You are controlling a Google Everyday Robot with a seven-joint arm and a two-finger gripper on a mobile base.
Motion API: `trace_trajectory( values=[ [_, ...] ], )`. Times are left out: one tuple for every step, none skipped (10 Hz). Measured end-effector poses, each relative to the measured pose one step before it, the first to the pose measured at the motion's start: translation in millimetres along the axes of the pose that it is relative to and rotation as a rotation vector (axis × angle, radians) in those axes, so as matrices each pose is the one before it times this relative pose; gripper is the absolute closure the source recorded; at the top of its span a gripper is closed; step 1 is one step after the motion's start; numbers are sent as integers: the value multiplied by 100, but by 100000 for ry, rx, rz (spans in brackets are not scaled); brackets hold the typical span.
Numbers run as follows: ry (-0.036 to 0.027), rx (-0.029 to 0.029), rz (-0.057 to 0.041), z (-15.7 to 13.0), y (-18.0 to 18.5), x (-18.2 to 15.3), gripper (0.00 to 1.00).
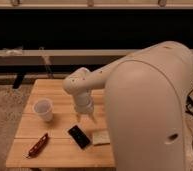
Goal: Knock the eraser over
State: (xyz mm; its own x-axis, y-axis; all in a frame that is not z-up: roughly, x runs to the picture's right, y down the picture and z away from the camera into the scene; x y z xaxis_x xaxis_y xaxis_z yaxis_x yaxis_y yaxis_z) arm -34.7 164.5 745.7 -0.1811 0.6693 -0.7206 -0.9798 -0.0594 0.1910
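Black eraser point(79, 136) is seen lying flat on the table point(55, 92), just below-left of the pincer point(84, 117); axis diagonal; pincer opening cannot be told.

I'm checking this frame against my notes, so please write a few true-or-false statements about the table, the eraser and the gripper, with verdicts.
1. The eraser lies flat on the wooden table. True.
2. The white cup is tipped on its side. False: it stands upright.
3. The gripper is just above the eraser's far end. True.
4. The beige pad is left of the cup. False: it lies right of the eraser, near the front edge.
5. The red-brown tool lies in the table's front left corner. True.
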Motion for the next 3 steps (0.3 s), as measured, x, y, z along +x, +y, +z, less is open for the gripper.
trace_trajectory(
  values=[
    [-1139,-2367,-512,-485,-419,-130,35],
    [-2308,-4622,-1544,-1128,22,-164,35],
    [-1568,-2350,-126,-632,-330,-284,35]
  ],
)
